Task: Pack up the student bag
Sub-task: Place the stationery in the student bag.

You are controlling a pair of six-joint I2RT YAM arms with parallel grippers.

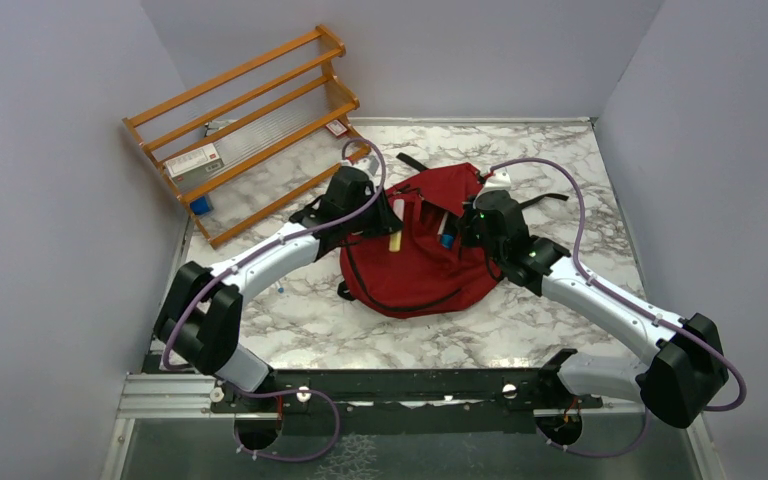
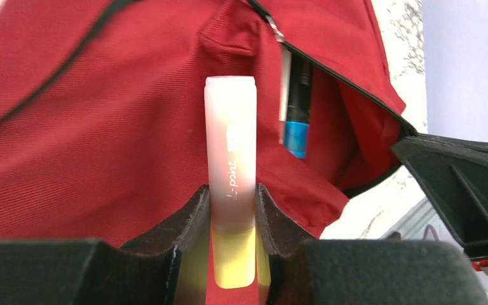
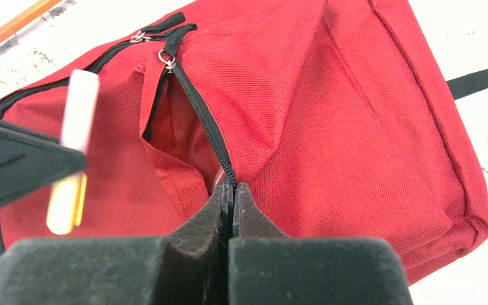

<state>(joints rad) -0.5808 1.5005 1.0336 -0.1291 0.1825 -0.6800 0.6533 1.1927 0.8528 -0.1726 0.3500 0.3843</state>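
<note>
- The highlighter (image 2: 230, 152), pinched in the left hand (image 2: 232, 194) in front of the student bag's (image 2: 101, 140) red cloth, carries white lettering running lengthwise along its frosted cap. It reads "point", with a dash and one more character ahead of it, perhaps an "L"; that first character is not sure.
- Just past that word, toward the cap's tip, sits a small white printed block, too blurred to read.
- On the wooden rack (image 1: 250, 110), to the far left of the student bag, a box (image 1: 193, 160) bears a white label with red print, too small to read.
- At the rack's end nearest the student bag, a small red-and-white tag (image 1: 337, 128) is likewise unreadable.
</note>
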